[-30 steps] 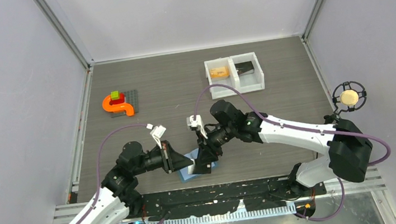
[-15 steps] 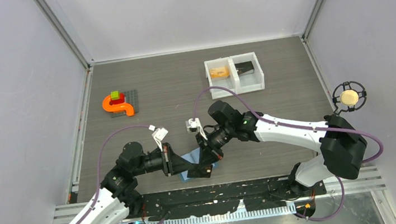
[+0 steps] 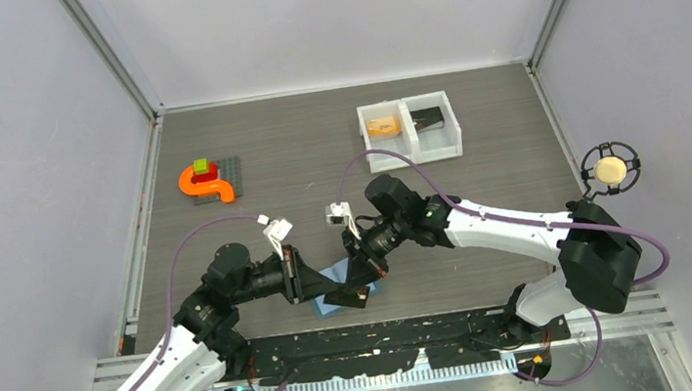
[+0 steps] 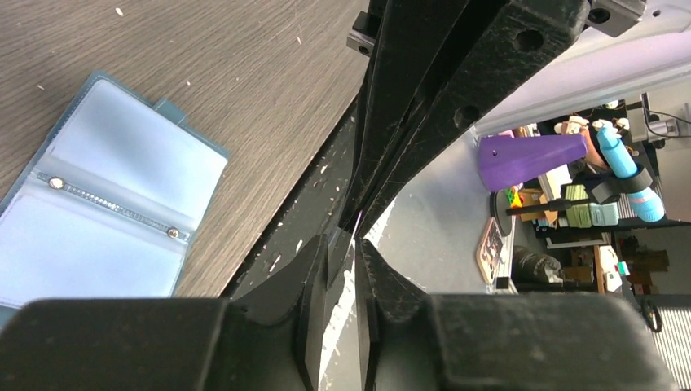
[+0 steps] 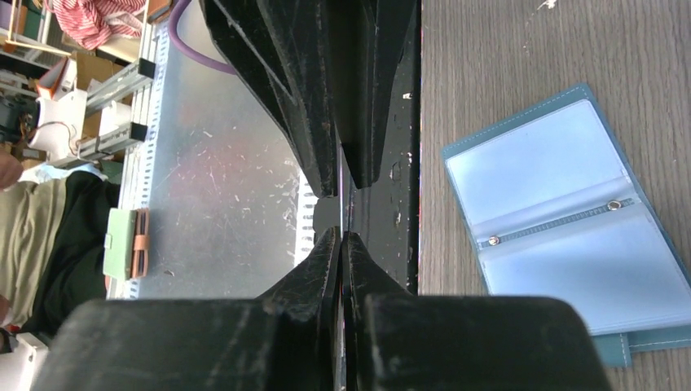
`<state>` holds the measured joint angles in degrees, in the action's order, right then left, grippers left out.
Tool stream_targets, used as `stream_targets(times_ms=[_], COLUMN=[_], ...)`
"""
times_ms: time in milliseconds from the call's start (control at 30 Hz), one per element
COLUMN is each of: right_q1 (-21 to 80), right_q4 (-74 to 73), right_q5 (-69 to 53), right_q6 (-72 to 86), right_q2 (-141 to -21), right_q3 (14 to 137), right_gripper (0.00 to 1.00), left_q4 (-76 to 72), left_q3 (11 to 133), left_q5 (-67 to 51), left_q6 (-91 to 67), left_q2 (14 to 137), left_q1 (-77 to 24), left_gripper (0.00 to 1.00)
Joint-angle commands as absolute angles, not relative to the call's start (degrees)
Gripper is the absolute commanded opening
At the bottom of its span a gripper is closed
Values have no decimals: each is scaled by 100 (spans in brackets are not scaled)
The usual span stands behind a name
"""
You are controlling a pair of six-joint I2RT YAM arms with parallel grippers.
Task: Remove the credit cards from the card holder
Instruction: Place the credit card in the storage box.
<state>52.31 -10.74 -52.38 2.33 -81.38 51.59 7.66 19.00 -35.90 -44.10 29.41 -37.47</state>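
Grippers are meeting nose to nose over the near table edge, just beside the wallet [image 3: 330, 276]. The wallet is lying open and flat, both clear pockets looking empty in the wrist views. Right gripper [image 5: 342, 239] is pinching fully closed on a thin dark card [image 3: 346, 301]. The card is showing edge-on to both wrists, its long axis running roughly left-right from above. Left gripper [image 4: 342, 248] is sitting cracked open around the same edge; can't tell if it's touching. The card is hanging clear of the wallet, on its near side. Tray [image 3: 397, 160] is sitting far-right, well apart, and the right arm is nearer. My guess: left backs off and right carries.
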Motion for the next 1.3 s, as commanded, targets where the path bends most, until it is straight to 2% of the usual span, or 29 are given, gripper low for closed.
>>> stream_targets(times_ms=[0, 67, 200, 400, 533, 700, 867, 1000, 1133, 1267], right_q1=[5096, 5037, 4882, 4516, 4129, 3429, 2641, 2311, 2163, 2049], right_q4=[-627, -554, -364, -179, 452, 1279, 2247, 2552, 2598, 2806], right_q5=[-5261, -5222, -5175, -4969, -4653, -3861, -2364, -953, 1130, 2206], right_q6=[633, 682, 795, 1049, 1649, 2693, 3541, 3908, 4063, 4181], right_q2=[-8175, -8164, -8043, -7976, -7877, -7649, -7611, -7744, -7899, -8255], right_q3=[5083, 5042, 4925, 4794, 4630, 4378, 4249, 4447, 4745, 5010], right_gripper=[5, 5, 5, 5, 5, 5, 5, 5, 5, 5], left_q4=[827, 885, 1129, 1829, 2295, 3049, 3688, 4055, 4683, 5098], left_q3=[2203, 2227, 2398, 2854, 3182, 3596, 3924, 4017, 4368, 4596], left_q5=[-3452, -3380, -3274, -2558, -2061, -1287, -701, -70, 139, 344], left_q6=[-4225, -4190, -4106, -3899, -3691, -3156, -2686, -2632, -2443, -2211], left_q2=[3001, 3033, 3124, 3097, 3017, 3019, 3059, 3149, 3428, 3537], left_q1=[-3715, -3713, -3718, -3717, -3711, -3717, -3713, -3716, -3718, -3718], left_gripper=[23, 26, 40, 84, 99, 100, 100, 100, 100, 100])
